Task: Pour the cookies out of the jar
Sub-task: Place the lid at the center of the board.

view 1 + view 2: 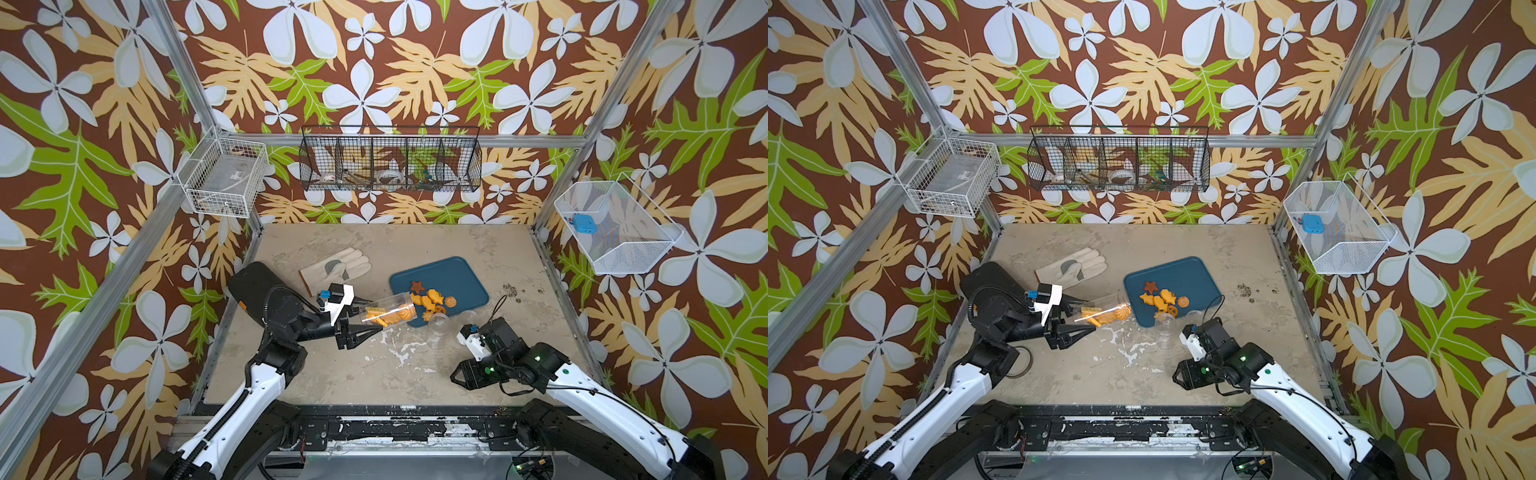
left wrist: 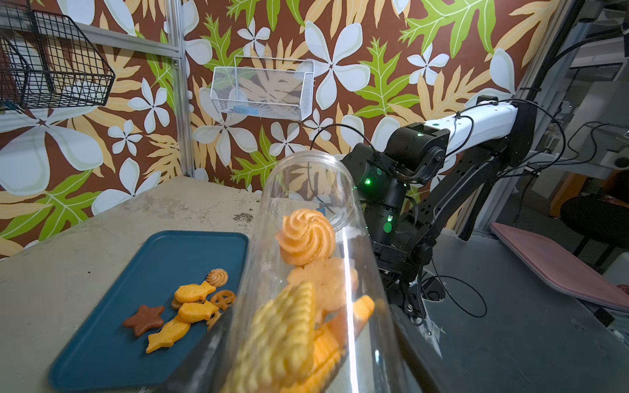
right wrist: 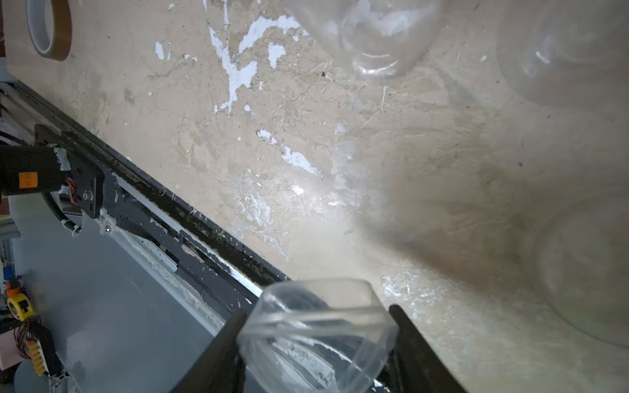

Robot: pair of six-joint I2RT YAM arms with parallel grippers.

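Several cookies [image 1: 390,316] lie jammed in the jar [image 1: 388,307] my left gripper [image 1: 362,315] clamps, mouth just ahead at the tray's [image 1: 457,274] edge; a sharp tilt could spill them onto the table [image 1: 374,374]. My right gripper [image 3: 316,318] pinches the lid [image 3: 306,354].

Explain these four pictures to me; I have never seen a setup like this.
This is a robot with two arms mounted at the near edge of a table. Two pictures look down from overhead, side by side. The other two come from a camera on each arm's wrist. On the table are a work glove, a blue tray and two see-through cups. The left end effector, that arm's clamp, holds a clear jar tipped on its side, with its mouth toward the tray. Some cookies already lie on the tray, and others are inside the jar. The right end effector is shut on a clear plastic cap.
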